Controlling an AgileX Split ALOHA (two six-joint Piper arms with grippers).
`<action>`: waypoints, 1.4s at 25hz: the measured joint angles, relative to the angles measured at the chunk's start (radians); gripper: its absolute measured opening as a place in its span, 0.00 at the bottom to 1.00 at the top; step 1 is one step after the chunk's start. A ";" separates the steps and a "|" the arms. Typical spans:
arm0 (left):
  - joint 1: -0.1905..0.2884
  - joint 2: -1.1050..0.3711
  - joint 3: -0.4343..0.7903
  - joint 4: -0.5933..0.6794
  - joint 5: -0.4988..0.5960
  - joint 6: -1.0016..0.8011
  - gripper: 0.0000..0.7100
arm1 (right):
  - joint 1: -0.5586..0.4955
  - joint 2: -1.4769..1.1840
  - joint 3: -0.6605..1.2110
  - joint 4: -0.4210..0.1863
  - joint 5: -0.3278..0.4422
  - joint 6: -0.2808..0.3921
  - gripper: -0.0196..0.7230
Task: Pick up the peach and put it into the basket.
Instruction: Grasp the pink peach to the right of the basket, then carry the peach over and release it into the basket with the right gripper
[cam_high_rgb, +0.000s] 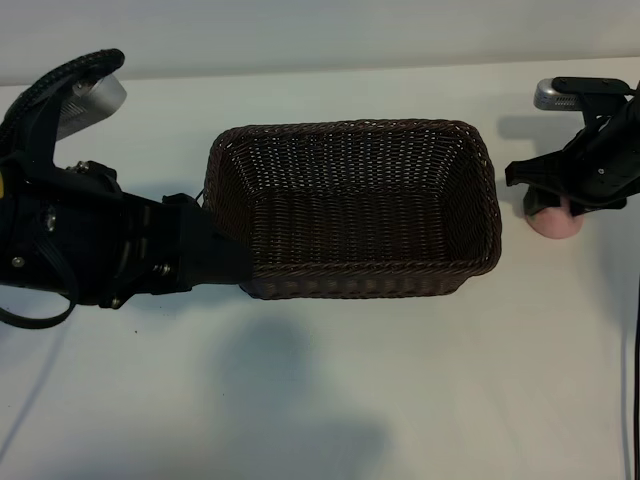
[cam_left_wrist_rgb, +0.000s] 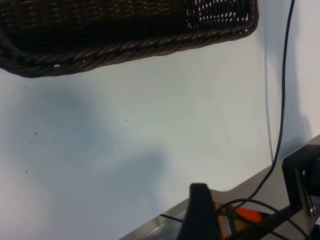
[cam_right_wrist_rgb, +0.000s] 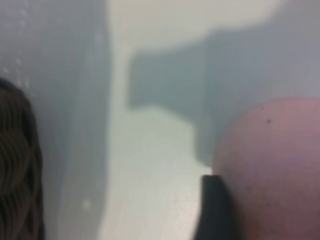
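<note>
On the white table (cam_high_rgb: 330, 400), the empty wicker basket (cam_high_rgb: 352, 285) lies with its long axis crosswise between the arms, the left gripper (cam_high_rgb: 225, 262), jaws spread, held well above the table near its left corner, while the right gripper (cam_high_rgb: 556, 210) straddles the peach (cam_high_rgb: 558, 224) just beyond its right end, grip undetermined.
</note>
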 joint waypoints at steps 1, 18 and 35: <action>0.000 0.000 0.000 0.000 0.000 0.000 0.78 | 0.000 0.000 0.000 0.002 -0.006 0.001 0.52; 0.000 0.000 0.000 0.000 0.000 0.000 0.78 | 0.000 -0.062 -0.105 -0.028 0.141 0.043 0.09; 0.000 0.000 0.000 0.000 0.000 0.000 0.78 | -0.001 -0.366 -0.120 -0.084 0.305 0.103 0.09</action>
